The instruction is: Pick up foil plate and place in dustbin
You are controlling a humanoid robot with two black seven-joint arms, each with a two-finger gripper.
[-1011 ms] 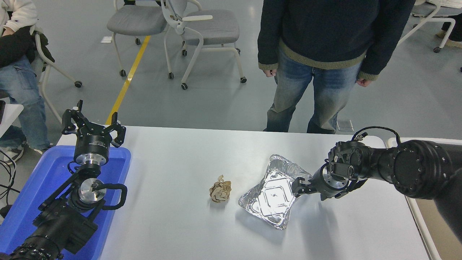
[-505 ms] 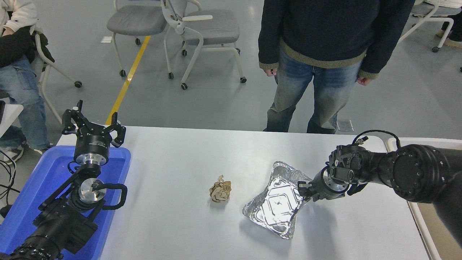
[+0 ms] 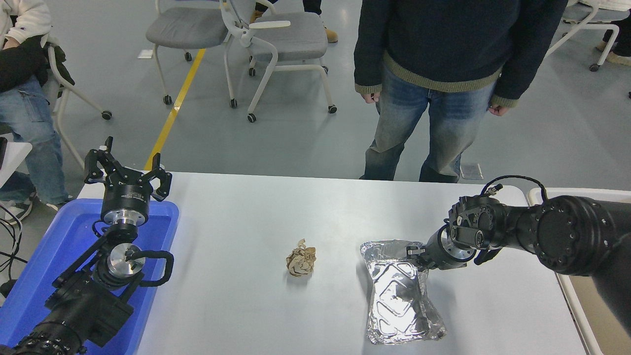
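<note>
Both arms (image 3: 567, 236) matte black w/ round screw-ringed joints; left arm (image 3: 88, 296) has silver wrist discs, looped black cables.

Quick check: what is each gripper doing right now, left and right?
Left gripper: open, empty, parked above the blue tray.
Right gripper: shut on the foil plate, gripping its upper right rim.

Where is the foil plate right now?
Head view, right of centre: the foil plate is held at the table top by the right gripper, right of the paper ball.
</note>
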